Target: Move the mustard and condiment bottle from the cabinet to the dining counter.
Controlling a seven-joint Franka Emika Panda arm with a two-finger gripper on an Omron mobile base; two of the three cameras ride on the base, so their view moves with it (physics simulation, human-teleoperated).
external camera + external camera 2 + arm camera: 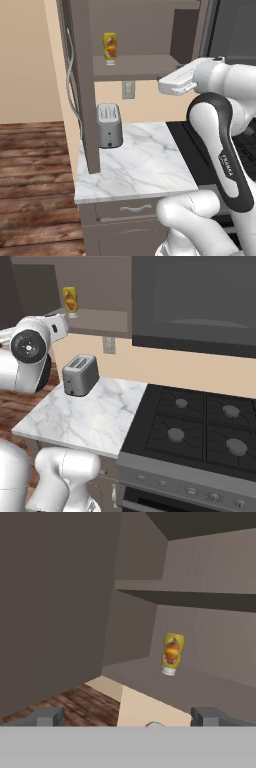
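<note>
The mustard (110, 48) (70, 301) (172, 653) is a yellow squeeze bottle with an orange label, standing cap-down on the bottom board of the open cabinet (140, 67). The cabinet door (82, 85) is swung out edge-on, its curved silver handle (72, 80) facing left. My gripper (130, 718) is open, its fingertips (50, 716) wide apart with nothing between them. It hovers in front of the cabinet's lower edge, short of the mustard and a little to its right. The condiment bottle and the dining counter are out of view.
A silver toaster (109, 125) (80, 374) stands on the small marble worktop (145, 167) below the cabinet. A black stove (200, 428) lies to the right under a dark microwave (195, 301). A wall outlet (128, 90) sits behind. An inner shelf (200, 599) crosses the cabinet.
</note>
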